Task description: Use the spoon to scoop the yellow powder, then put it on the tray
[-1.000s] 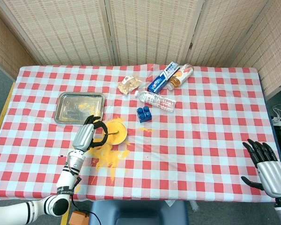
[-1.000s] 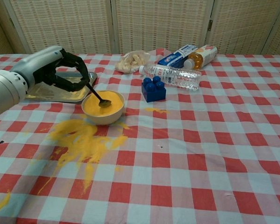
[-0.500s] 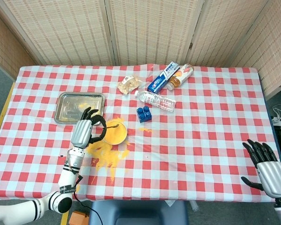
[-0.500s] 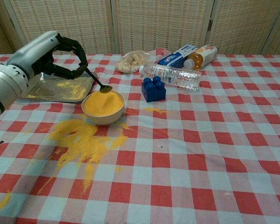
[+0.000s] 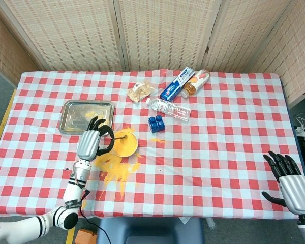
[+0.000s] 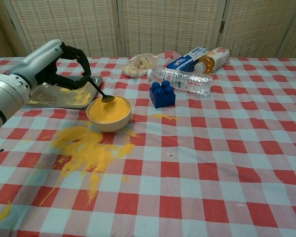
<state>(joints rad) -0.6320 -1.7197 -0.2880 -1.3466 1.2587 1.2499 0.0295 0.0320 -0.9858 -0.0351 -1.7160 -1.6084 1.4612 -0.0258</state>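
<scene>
Spoon [image 6: 101, 92] pinched in left hand [image 6: 64, 66], its tip over the bowl [image 6: 108, 114] beside the tray [image 6: 64, 97] for a short carry; right hand [image 5: 290, 179] idle, fingers spread.

Shiny, reflective metal on the tray [image 5: 71, 126] and dark spoon [image 6: 101, 94]. Matt checked cloth over the surface [image 6: 227, 163]; clear glossy plastic for the bottle [image 6: 182, 81]

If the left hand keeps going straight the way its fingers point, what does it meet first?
Probably the bowl of yellow powder. The left hand holds the spoon, whose tip hangs at the bowl's far rim. The tray lies just behind, so depth is uncertain.
</scene>
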